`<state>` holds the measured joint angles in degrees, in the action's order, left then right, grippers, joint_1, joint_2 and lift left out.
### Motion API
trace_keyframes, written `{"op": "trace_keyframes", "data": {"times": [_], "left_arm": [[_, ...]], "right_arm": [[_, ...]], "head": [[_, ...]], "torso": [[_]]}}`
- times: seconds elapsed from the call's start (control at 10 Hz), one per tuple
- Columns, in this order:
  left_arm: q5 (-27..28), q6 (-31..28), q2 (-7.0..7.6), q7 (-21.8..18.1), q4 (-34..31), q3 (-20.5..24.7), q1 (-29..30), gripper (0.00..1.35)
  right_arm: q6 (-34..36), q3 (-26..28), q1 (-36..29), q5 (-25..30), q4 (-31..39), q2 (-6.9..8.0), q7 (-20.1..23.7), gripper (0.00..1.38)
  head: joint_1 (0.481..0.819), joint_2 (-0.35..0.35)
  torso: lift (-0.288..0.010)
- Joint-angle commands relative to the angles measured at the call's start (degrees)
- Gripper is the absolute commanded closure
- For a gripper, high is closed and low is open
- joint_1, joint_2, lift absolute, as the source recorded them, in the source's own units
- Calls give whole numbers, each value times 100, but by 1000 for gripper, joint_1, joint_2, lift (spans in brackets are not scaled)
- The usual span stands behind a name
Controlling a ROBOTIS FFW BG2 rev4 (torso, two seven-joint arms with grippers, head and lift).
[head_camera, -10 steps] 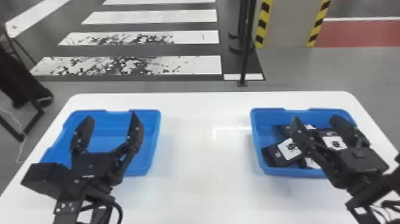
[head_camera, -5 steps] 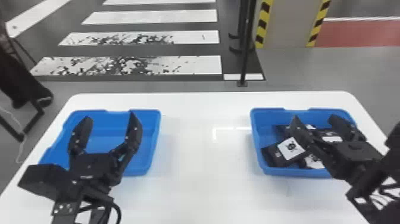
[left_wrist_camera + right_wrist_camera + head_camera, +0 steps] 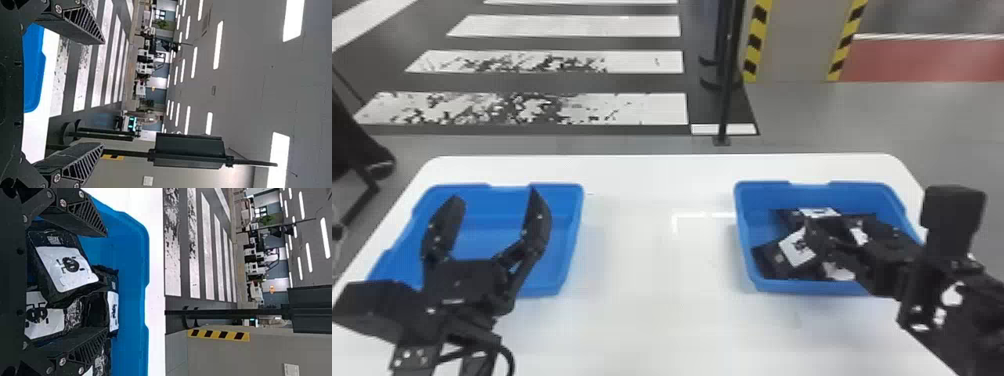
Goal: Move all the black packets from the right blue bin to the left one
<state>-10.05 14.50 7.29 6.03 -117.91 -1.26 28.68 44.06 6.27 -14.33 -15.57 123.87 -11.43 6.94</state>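
Observation:
Over the left blue bin (image 3: 504,235), my left gripper (image 3: 494,196) stands with its fingers spread. The left wrist view shows that gripper (image 3: 103,93) with nothing between its fingers. My right gripper (image 3: 882,250) is over the right blue bin (image 3: 872,286), hiding part of the contents. Several black packets with white labels lie heaped there, one packet (image 3: 767,261) at the near left corner. In the right wrist view the right gripper (image 3: 106,282) is open above the heap; a labelled packet (image 3: 74,272) lies nearest one finger, and another packet (image 3: 113,305) lies beside the bin wall.
Both bins stand on a white table (image 3: 652,280), with a wide stretch of tabletop between them. Beyond the far edge stands a dark pole (image 3: 727,90) on the floor. The right forearm crosses the table's near right corner.
My right gripper has turned over the right bin, its wrist now pointing in more from the right and its fingers lower among the packets. The left arm has hardly moved.

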Motion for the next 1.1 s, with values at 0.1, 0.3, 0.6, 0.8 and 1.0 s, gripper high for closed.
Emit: {"op": "trace_keyframes", "data": {"times": [0.1, 0.3, 0.6, 0.8, 1.0], "left_arm": [[-11, 13, 0, -6, 28, 0, 0, 133], [-23, 84, 0, -6, 70, -11, 0, 133], [-57, 154, 9, -6, 141, -23, -28, 133], [-57, 196, 18, -6, 169, -46, -42, 133], [-80, 252, 26, -6, 197, -57, -42, 133]], "right_arm": [[122, 1, 196, 129, -300, -8, 9, 188], [136, 1, 308, 129, -567, 1, 9, 188], [-174, -101, 435, 198, -947, 1, 132, 202], [-258, -181, 491, 175, -1102, 1, 132, 228], [-258, -216, 548, 163, -1284, 1, 132, 349]], "head": [[695, -6], [695, -13], [695, -18], [695, -13], [695, -7]], "torso": [[-168], [-168], [-168], [-168], [-168]]}}
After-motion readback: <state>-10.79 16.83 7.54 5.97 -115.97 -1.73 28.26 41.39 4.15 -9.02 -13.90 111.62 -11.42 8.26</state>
